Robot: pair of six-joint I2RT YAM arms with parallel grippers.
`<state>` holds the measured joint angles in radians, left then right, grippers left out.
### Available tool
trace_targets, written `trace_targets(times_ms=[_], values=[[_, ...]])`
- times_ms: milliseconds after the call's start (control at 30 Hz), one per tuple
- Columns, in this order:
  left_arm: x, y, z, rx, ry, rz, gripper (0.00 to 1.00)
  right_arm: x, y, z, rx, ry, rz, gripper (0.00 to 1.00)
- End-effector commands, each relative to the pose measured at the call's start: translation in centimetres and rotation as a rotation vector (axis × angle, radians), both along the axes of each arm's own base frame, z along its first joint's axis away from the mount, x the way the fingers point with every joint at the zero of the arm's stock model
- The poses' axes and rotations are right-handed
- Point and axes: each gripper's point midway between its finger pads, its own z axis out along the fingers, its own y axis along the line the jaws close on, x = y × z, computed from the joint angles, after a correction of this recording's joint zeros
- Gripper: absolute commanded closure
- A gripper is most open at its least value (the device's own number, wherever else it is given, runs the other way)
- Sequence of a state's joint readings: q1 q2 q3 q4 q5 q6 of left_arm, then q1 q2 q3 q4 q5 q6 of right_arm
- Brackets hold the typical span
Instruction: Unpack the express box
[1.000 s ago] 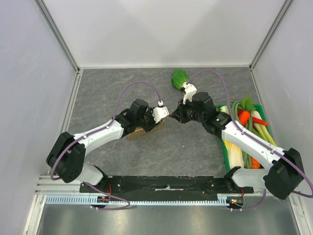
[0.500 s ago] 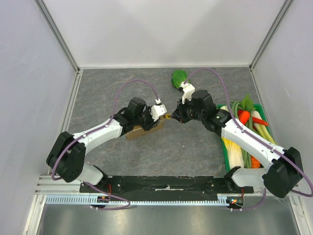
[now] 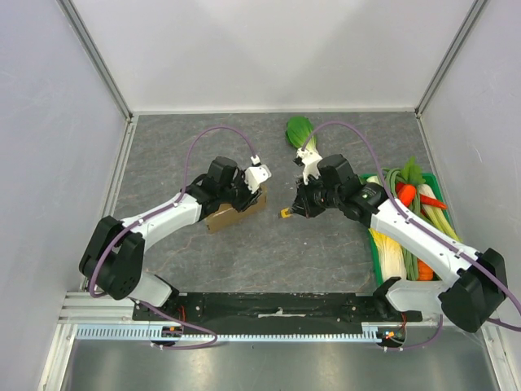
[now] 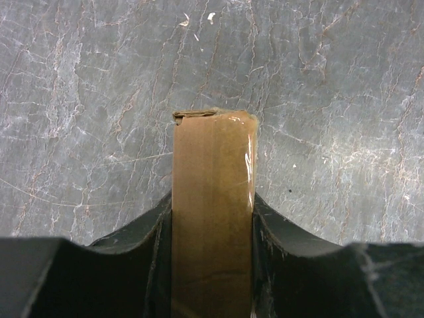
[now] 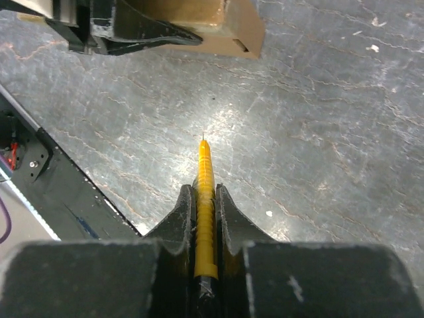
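Note:
The express box (image 3: 236, 213) is a flat brown cardboard box held on edge on the grey table, left of centre. My left gripper (image 3: 244, 198) is shut on it; in the left wrist view its taped edge (image 4: 213, 218) stands between both fingers. My right gripper (image 3: 295, 208) is shut on a yellow ribbed cutter (image 5: 205, 205) with a thin blade tip pointing out over the bare table, a short way right of the box. The box's corner also shows at the top of the right wrist view (image 5: 228, 30).
A green crate (image 3: 431, 181) at the right holds carrots, leeks and other vegetables. A green-and-white bok choy (image 3: 299, 130) lies on the table behind the right gripper. White walls close in the table on three sides.
My right gripper with the cutter has pulled away from the box, down and to the right. My left gripper has shifted the box slightly left and back.

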<state>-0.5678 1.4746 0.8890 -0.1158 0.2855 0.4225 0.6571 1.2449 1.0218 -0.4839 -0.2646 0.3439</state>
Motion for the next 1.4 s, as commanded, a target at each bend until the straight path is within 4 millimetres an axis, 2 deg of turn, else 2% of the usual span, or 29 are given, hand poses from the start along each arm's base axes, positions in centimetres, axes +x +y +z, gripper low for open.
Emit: trace_targets(times_ms=[0, 267, 400, 467, 600, 767, 1033, 1367], values=[[-1.6, 1.2, -2.6, 0.056, 0.096, 0.012, 0.95, 1.0, -0.4, 2.7, 0.013, -0.079, -0.044, 1.00], [-3.1, 1.3, -2.1, 0.040, 0.047, -0.053, 0.94, 5.9, 0.1, 6.3, 0.150, -0.229, -0.239, 1.00], [-3.8, 1.3, -2.2, 0.040, 0.030, -0.068, 0.95, 7.0, 1.4, 7.3, 0.211, -0.253, -0.231, 1.00], [-4.0, 1.3, -2.4, 0.041, 0.034, -0.068, 0.95, 7.5, 2.2, 7.0, 0.218, -0.245, -0.216, 1.00], [-4.1, 1.3, -2.7, 0.049, 0.037, -0.071, 0.95, 7.7, 3.5, 7.3, 0.260, -0.242, -0.173, 1.00], [-4.0, 1.2, -2.8, 0.050, 0.042, -0.066, 0.94, 7.5, 4.5, 6.5, 0.268, -0.203, -0.129, 1.00], [-4.0, 1.2, -2.9, 0.047, 0.045, -0.060, 0.94, 7.5, 4.9, 5.8, 0.261, -0.181, -0.119, 1.00], [-3.9, 1.4, -3.1, 0.052, 0.040, -0.048, 0.94, 7.3, 4.2, 4.6, 0.191, -0.182, -0.136, 1.00]])
